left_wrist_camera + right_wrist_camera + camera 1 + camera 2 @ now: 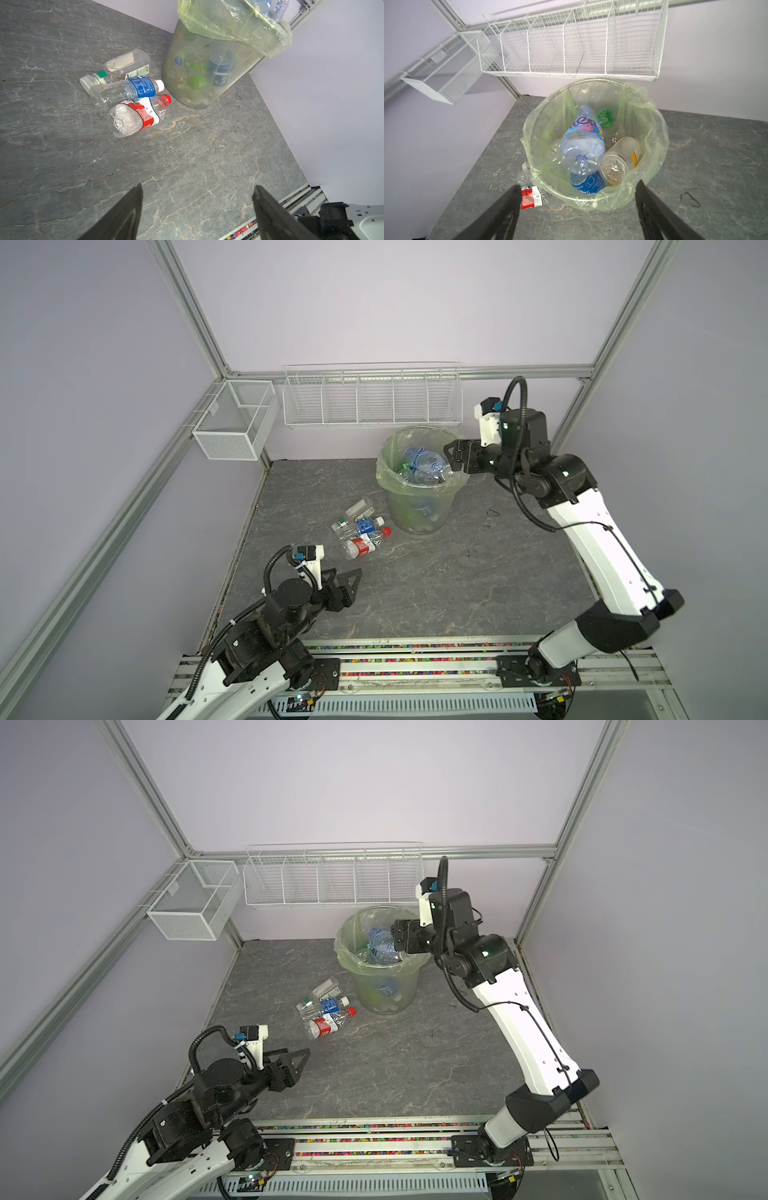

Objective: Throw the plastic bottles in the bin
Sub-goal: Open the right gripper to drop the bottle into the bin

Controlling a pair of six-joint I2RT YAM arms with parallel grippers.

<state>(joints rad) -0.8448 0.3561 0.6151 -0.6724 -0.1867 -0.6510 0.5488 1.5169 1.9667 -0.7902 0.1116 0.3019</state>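
Bin (405, 510): round mesh, lined with a pale green bag. It stands toward the far side of the grey marbled table (415, 593), a little right of centre, just below the long wire basket (372, 406) on the far wall. Inside is a heap of bottles. On top lies a big crumpled bottle (583, 141) with a blue and pink label, beside it a cloudy bottle (623, 158) with a yellow label, and a blue-labelled one (588, 184) partly under both. Three more bottles lie on the table just near-left of the bin, huddled and touching. Farthest is a square clear bottle (128, 62), white-capped with a green band, then a blue-label bottle (128, 91). Nearest is a red-label bottle (133, 118), its red cap close to the bin's foot. Right gripper (451, 456) hangs over the bin's right rim, jaws spread wide, nothing between them. Left gripper (198, 187) sits low at near left, apart from the huddle and aimed toward it, jaws likewise wide and empty. Small mesh basket (232, 427) hangs at the far left corner.
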